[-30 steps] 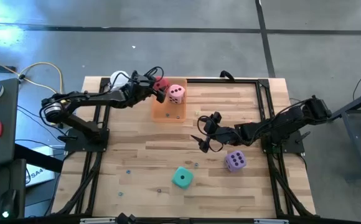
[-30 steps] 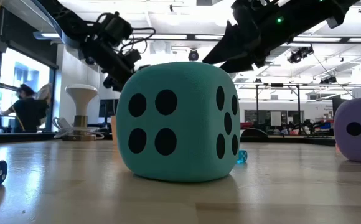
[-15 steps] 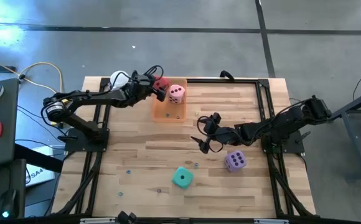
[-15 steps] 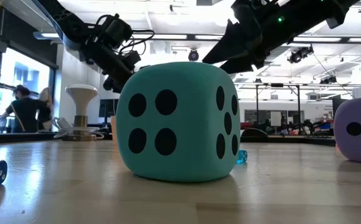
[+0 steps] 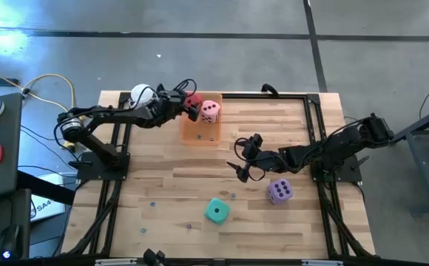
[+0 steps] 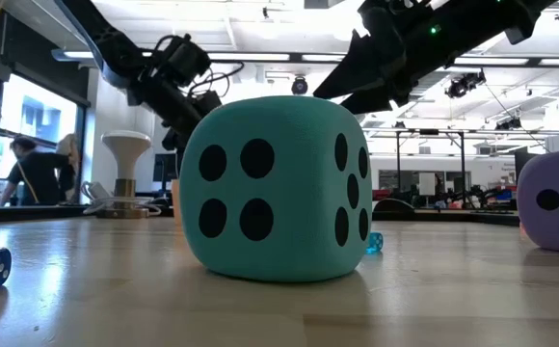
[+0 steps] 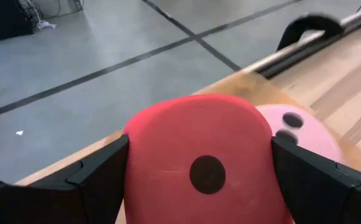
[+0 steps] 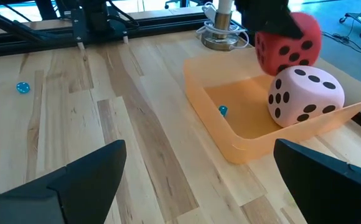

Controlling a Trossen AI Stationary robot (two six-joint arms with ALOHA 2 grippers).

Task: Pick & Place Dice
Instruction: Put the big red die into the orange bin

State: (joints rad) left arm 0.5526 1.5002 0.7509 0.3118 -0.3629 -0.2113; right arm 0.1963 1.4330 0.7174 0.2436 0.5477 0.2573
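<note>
My left gripper (image 5: pixel 188 103) is shut on the red die (image 5: pixel 193 100) over the far left corner of the translucent orange tray (image 5: pixel 200 133). The pink die (image 5: pixel 209 111) sits on the tray floor, just beside and below the red one (image 8: pixel 289 43). Near the table's front, the teal die (image 5: pixel 216 210) and the purple die (image 5: pixel 279 191) rest on the wood. My right gripper (image 5: pixel 240 159) hovers open at the table's middle, nothing between its fingers, pointing toward the tray (image 8: pixel 243 134). My left gripper pinches the red die by two opposite side faces (image 7: pixel 134 168) between its two fingers (image 7: pixel 99 180), the one-pip face toward the wrist. The fingers come from the table's left, slanting slightly down. The die hangs above the tray, close beside the pink die (image 7: pixel 299 127); whether they touch I cannot tell.
A white mushroom-shaped stand (image 5: pixel 140 94) sits at the far left corner beside the tray. Tiny blue dice lie scattered on the wood (image 8: pixel 22 87) and one in the tray (image 8: pixel 223 111). A black frame borders the table's edges. People stand in the room beyond.
</note>
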